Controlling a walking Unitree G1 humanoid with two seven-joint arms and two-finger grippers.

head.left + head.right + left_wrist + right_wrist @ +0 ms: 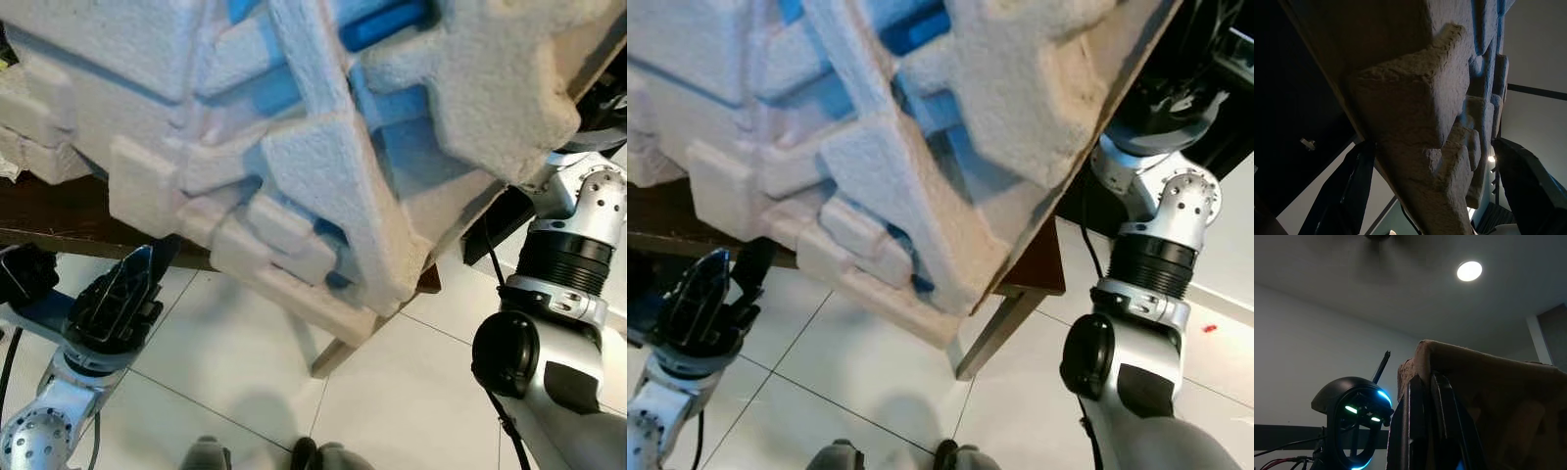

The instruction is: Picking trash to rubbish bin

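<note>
Spanning both pincers (left (1435, 196), right (1437, 426)): white foam packing (323, 147).

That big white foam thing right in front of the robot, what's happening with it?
The robot is holding a large piece of white moulded styrofoam packing up close to its head, above a dark wooden table. The left tool has its fingers spread on either side of the foam's lower edge. The right tool is clamped on the foam's edge on the robot's right. White floor tiles lie below.
</note>
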